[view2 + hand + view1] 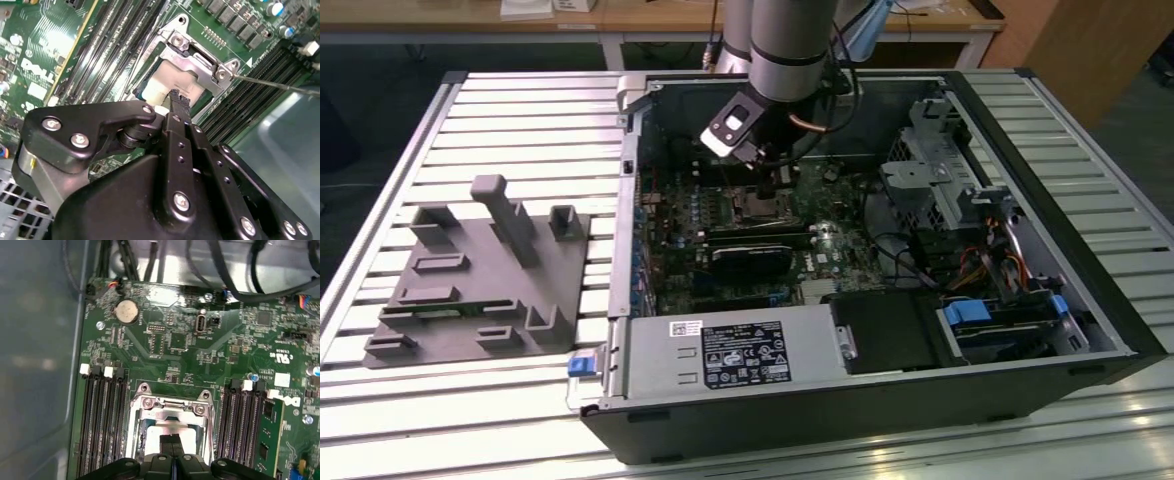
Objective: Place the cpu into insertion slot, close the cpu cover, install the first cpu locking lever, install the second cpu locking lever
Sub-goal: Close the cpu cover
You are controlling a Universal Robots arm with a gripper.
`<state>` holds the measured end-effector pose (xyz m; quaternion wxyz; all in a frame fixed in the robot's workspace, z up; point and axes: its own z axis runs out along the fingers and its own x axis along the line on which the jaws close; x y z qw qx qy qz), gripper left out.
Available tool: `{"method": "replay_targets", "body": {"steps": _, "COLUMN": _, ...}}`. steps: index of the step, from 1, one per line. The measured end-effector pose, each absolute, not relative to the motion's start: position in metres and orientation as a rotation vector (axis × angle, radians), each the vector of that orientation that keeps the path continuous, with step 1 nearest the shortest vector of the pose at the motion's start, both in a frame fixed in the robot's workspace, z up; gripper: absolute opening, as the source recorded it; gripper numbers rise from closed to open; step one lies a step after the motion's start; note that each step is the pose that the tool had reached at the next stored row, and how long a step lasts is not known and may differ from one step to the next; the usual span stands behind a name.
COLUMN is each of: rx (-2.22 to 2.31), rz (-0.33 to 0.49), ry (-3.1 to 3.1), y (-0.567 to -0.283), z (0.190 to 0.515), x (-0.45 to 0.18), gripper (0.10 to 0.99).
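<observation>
1 black hand [178, 100], closed narrow, tip over pale flat square cpu [159, 84] in shiny-rimmed insertion slot [172, 27].

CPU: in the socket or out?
In. The cpu lies, pale face up, within the silver rim of the insertion slot, under the gripper.

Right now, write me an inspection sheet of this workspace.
Surface: slatted table holds an open case and a grey fixture.
Job's things: cpu sits in the slot; cover lies round its face; a thin lever juts out beside the slot.
Clutter: papers and a small white box on the desk behind.
Grippers: gripper shut, tips at the cpu.
Cables: black cables run past the board; coloured wires inside the case.
Surroundings: wooden desks behind the table.
</observation>
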<state>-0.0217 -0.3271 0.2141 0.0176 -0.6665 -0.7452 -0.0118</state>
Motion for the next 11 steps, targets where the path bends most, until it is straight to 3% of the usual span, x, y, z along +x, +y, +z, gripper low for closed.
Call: {"method": "replay_targets", "body": {"steps": 11, "rx": -1.832, "rz": -0.031, "ry": -2.506, "y": -0.3271, "z": 0.2141, "x": -0.0217, "gripper": 0.106}}
